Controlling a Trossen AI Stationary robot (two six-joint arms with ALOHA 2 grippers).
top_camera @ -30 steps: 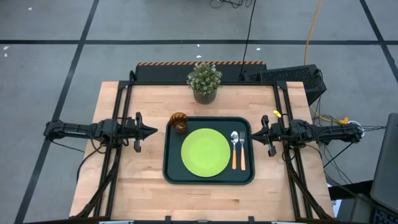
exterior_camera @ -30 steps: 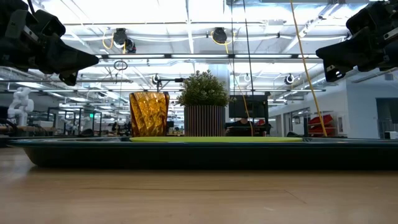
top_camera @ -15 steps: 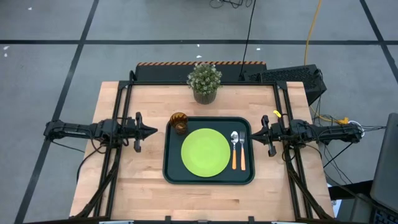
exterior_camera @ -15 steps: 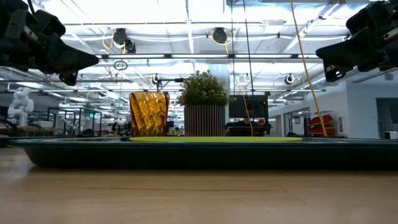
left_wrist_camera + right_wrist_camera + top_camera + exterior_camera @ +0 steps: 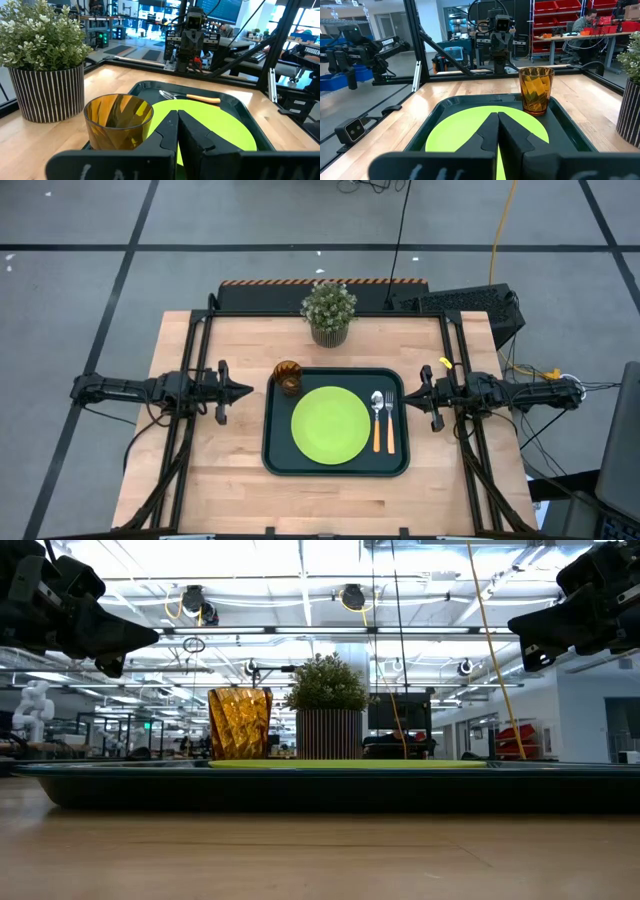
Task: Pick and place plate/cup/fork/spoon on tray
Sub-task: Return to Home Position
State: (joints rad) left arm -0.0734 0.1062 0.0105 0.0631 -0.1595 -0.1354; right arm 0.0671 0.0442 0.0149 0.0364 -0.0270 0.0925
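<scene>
The dark tray (image 5: 270,450) lies on the table's middle. On it rest the lime-green plate (image 5: 330,425), the amber cup (image 5: 288,377) upright at its far left corner, and the spoon (image 5: 377,420) and fork (image 5: 389,420) side by side at its right. My left gripper (image 5: 248,390) hovers left of the tray, shut and empty. My right gripper (image 5: 406,393) hovers right of the tray, shut and empty. The left wrist view shows the cup (image 5: 118,120) and the plate (image 5: 220,130); the right wrist view shows the cup (image 5: 536,91) and the plate (image 5: 485,130).
A potted green plant (image 5: 328,312) in a striped pot stands at the table's far edge, behind the tray. Bare wood (image 5: 230,480) lies left, right and near of the tray. A person sits far off in the room in the right wrist view (image 5: 582,22).
</scene>
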